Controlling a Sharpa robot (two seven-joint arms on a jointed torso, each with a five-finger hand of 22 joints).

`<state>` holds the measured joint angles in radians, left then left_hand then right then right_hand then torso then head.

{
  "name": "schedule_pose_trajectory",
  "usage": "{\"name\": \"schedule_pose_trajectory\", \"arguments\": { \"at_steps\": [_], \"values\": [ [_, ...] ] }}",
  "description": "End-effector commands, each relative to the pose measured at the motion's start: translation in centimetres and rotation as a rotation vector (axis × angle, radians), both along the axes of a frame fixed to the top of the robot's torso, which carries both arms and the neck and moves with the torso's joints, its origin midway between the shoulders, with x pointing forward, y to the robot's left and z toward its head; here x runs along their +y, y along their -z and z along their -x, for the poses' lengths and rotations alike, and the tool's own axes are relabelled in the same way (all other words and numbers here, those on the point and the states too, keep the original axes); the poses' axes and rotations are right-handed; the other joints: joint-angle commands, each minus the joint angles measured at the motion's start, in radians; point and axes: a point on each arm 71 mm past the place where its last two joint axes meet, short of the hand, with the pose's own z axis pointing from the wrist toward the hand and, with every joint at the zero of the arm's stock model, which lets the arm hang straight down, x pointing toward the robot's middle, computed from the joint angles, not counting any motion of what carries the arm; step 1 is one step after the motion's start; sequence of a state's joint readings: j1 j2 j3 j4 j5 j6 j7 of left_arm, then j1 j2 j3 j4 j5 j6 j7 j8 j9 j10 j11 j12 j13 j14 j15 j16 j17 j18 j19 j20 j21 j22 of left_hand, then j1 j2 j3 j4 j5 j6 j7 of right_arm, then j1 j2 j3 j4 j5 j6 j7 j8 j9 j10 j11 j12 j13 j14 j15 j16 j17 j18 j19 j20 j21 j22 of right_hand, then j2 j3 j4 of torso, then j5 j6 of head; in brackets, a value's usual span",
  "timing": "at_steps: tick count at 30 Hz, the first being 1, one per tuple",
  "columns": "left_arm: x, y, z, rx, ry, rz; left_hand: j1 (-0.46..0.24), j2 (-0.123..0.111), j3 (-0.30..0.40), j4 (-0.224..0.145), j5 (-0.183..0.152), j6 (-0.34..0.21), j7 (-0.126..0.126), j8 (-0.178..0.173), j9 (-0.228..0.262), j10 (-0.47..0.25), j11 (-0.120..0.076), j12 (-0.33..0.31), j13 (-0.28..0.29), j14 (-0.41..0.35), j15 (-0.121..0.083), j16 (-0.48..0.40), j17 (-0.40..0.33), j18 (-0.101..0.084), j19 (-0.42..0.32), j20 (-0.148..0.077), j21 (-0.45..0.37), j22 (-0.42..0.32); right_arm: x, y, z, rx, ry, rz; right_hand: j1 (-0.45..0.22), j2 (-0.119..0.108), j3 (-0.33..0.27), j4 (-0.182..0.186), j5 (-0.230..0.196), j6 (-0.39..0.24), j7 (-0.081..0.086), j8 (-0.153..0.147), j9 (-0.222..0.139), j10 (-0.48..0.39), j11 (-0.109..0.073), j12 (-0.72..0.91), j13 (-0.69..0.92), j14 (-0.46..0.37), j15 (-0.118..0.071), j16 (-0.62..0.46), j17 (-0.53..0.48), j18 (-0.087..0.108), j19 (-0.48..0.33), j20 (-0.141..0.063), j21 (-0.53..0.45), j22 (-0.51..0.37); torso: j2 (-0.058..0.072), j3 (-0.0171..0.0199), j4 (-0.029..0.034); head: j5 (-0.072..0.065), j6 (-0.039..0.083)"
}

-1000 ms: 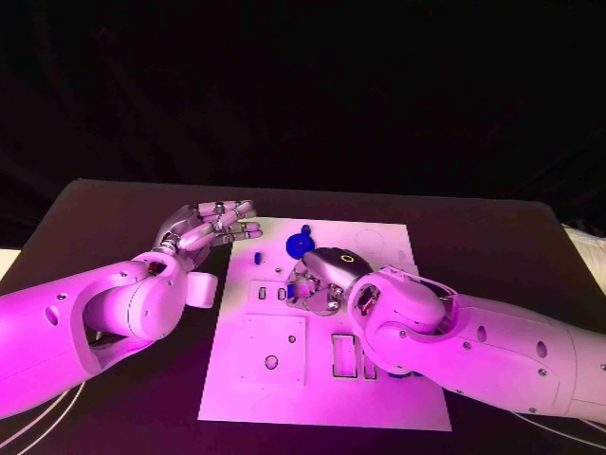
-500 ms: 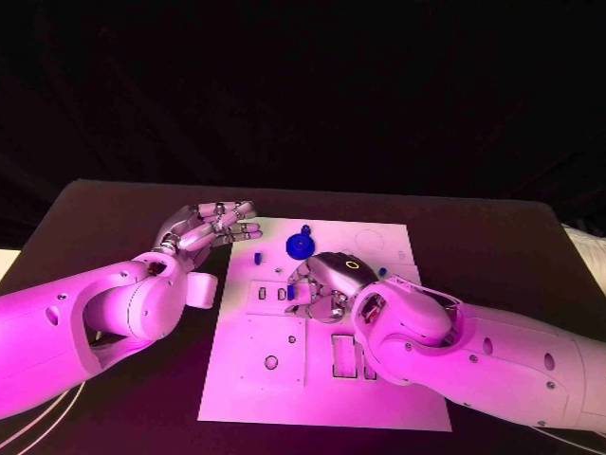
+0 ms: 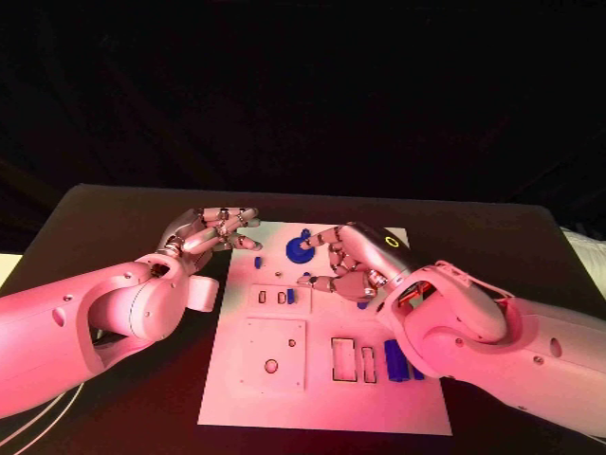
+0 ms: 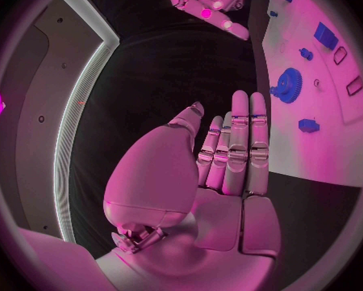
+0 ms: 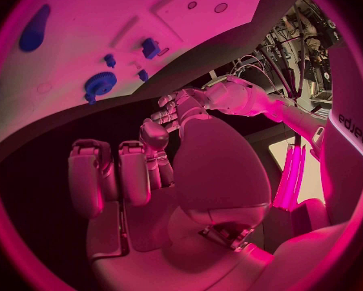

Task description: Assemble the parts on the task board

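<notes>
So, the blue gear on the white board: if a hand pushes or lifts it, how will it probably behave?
The blue gear looks like stiff moulded plastic, so it probably keeps its shape. It seems to lie flat on the task board, so a push would likely slide it, not tip it. Set on edge, its round toothed rim may roll. It is small, probably light.

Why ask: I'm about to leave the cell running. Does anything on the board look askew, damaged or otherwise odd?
Nothing stands out. The task board lies flat and looks intact, with the blue gear and the small blue parts resting on it. The right hand hovers over the board near the gear, and the left hand sits beside its edge; neither plainly holds anything.
</notes>
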<state>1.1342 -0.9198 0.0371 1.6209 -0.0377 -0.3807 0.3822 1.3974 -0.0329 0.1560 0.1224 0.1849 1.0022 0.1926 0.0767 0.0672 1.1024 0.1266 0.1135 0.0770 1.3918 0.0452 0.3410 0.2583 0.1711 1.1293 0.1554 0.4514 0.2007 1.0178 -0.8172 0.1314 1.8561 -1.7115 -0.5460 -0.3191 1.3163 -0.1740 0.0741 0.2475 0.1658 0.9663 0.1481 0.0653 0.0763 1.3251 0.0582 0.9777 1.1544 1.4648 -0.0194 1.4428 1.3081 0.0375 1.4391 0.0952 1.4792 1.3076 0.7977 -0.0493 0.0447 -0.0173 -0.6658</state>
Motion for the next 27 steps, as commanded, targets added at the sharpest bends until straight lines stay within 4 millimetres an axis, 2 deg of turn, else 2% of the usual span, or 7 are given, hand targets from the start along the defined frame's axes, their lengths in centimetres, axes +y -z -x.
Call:
{"name": "schedule_pose_trajectory", "arguments": {
  "at_steps": [1, 5, 9, 13, 17, 23, 27],
  "values": [
    [-0.9, 0.4, 0.2, 0.015, 0.112, -0.119, -0.015, -0.011, 0.018, 0.002, -0.003, 0.019, -0.015, 0.004, 0.001, 0.072, -0.025, 0.023, 0.012, 0.077, -0.026, 0.105, 0.068, 0.013, 0.059, -0.027, 0.07, 0.039, -0.7, -1.3, 0.3, -0.039, -0.112, -0.071, 0.026, 0.01, 0.004, 0.011, 0.005, 0.001, -0.001, 0.005, 0.001, 0.0, 0.001, -0.007, -0.006, 0.06, 0.006, -0.011, 0.035, 0.007, -0.005, 0.003, -0.009, 0.088, -0.011, 0.0041, -0.0064, 0.003, 0.0],
    [-1.4, 1.1, 0.5, 0.083, 0.184, -0.246, -0.029, -0.034, 0.043, 0.01, -0.003, 0.029, -0.039, 0.012, 0.002, 0.179, -0.076, 0.122, 0.078, 0.127, -0.057, 0.7, 0.668, 0.0, 0.153, -0.067, 0.271, 0.199, -2.8, -2.0, -0.5, 0.023, -0.125, -0.138, 0.058, 0.032, 0.017, 0.008, 0.01, 0.006, -0.002, 0.006, 0.002, -0.013, -0.001, -0.025, -0.019, 0.054, 0.005, -0.029, 0.01, 0.013, -0.025, 0.002, -0.024, 0.064, -0.021, 0.0116, -0.0112, 0.011, -0.004],
    [-1.8, 1.5, 0.7, 0.19, 0.306, -0.468, -0.133, -0.035, 0.005, 0.091, -0.009, 0.055, -0.062, 0.057, 0.015, 0.196, -0.078, 0.294, 0.21, 0.122, -0.067, 0.996, 0.997, -0.041, 0.196, -0.076, 0.544, 0.516, -6.1, -2.7, -2.5, 0.124, -0.053, -0.258, 0.094, 0.044, 0.027, -0.011, 0.006, 0.008, -0.003, 0.006, 0.003, -0.027, -0.002, -0.044, -0.034, 0.05, 0.003, -0.04, -0.003, 0.018, -0.039, 0.001, -0.037, 0.046, -0.034, 0.0194, -0.0163, 0.021, -0.01],
    [-2.0, 0.7, 0.3, 0.259, 0.398, -0.782, -0.233, -0.024, -0.081, 0.158, -0.051, 0.071, -0.082, 0.134, 0.047, 0.132, -0.099, 0.516, 0.387, 0.126, -0.079, 1.096, 1.116, -0.051, 0.193, -0.087, 0.668, 0.658, -9.4, -3.1, -4.3, 0.163, 0.039, -0.328, 0.103, 0.05, 0.029, -0.018, 0.009, 0.009, -0.003, 0.006, 0.003, -0.03, -0.002, -0.049, -0.039, 0.048, 0.003, -0.047, -0.012, 0.02, -0.046, 0.001, -0.044, 0.035, -0.044, 0.0238, -0.0207, 0.022, -0.018],
    [-2.2, -0.4, -0.6, 0.247, 0.379, -1.0, -0.194, -0.001, -0.13, 0.169, -0.054, 0.057, -0.093, 0.233, 0.093, 0.04, -0.107, 0.681, 0.522, 0.136, -0.091, 1.136, 1.171, -0.063, 0.197, -0.088, 0.766, 0.778, -11.1, -3.2, -5.1, 0.14, 0.097, -0.332, 0.102, 0.054, 0.028, -0.019, 0.014, 0.013, -0.003, 0.008, 0.004, -0.037, -0.002, -0.066, -0.052, 0.043, 0.003, -0.062, -0.033, 0.026, -0.065, 0.0, -0.059, 0.011, -0.05, 0.0291, -0.0242, 0.031, -0.022],
    [-2.6, -1.4, -1.6, 0.236, 0.36, -1.149, -0.215, 0.016, -0.186, 0.166, -0.055, 0.074, -0.131, 0.357, 0.176, 0.15, -0.135, 0.927, 0.788, 0.176, -0.114, 1.223, 1.301, -0.094, 0.275, -0.11, 0.899, 0.978, -11.8, -3.1, -5.6, 0.136, 0.133, -0.327, 0.099, 0.054, 0.025, -0.018, 0.015, 0.016, -0.004, 0.008, 0.004, -0.037, -0.003, -0.066, -0.053, 0.041, 0.003, -0.067, -0.039, 0.027, -0.069, 0.0, -0.063, 0.005, -0.05, 0.0316, -0.0284, 0.034, -0.027],
    [-3.4, -1.7, -2.1, 0.232, 0.379, -1.21, -0.243, 0.035, -0.241, 0.169, -0.118, 0.04, -0.148, 0.452, 0.264, 0.191, -0.143, 1.034, 0.914, 0.179, -0.125, 1.23, 1.312, -0.107, 0.301, -0.122, 0.949, 1.056, -12.1, -3.0, -5.9, 0.144, 0.152, -0.322, 0.096, 0.054, 0.022, -0.018, 0.015, 0.017, -0.004, 0.009, 0.005, -0.035, -0.003, -0.064, -0.053, 0.041, 0.002, -0.069, -0.041, 0.028, -0.071, 0.0, -0.065, 0.003, -0.052, 0.0312, -0.0267, 0.034, -0.03]
  ]
}}
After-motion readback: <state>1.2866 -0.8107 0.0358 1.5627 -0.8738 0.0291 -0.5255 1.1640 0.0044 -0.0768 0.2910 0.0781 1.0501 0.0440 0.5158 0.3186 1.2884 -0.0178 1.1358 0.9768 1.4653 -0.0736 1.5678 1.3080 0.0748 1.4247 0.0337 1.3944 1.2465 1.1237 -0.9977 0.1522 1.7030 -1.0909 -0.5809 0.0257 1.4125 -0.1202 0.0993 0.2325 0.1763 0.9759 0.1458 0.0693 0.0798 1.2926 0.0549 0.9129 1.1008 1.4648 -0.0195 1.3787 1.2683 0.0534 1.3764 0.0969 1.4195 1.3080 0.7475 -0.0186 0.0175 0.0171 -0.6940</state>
